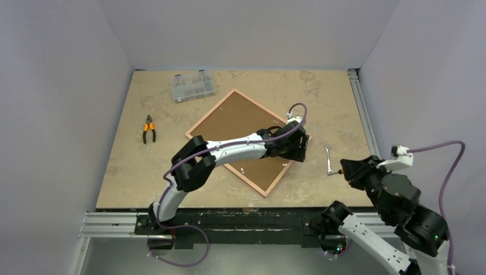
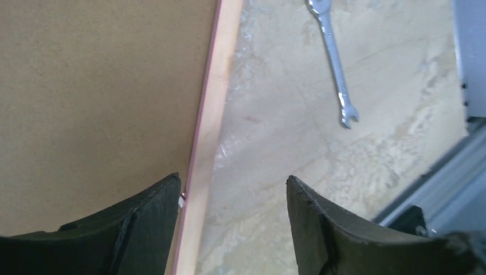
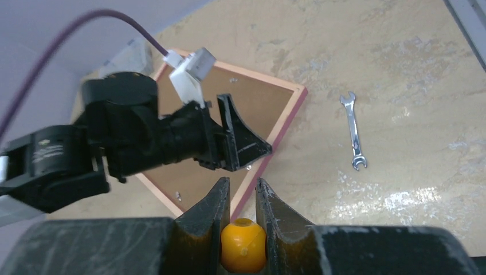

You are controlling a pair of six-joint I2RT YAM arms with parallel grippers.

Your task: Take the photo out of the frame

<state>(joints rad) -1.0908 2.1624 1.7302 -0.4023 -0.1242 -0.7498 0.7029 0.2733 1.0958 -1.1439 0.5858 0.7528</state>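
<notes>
Beige marbled tabletop (image 1: pixel 321 86) (pink frame (image 1: pixel 210 112) lying on it) between pale walls (image 1: pixel 57 86)

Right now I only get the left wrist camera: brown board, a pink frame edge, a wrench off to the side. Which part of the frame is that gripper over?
Observer: In the top view the left gripper sits close to the frame's right-hand corner, on the side running toward the arms.
Operator: Where is the right arm?
Observer: The right gripper hangs beside the wrench, apart from the frame.
Operator: Any photo showing?
Observer: No photo shows; the backing board fills the whole frame, rear side up.
</notes>
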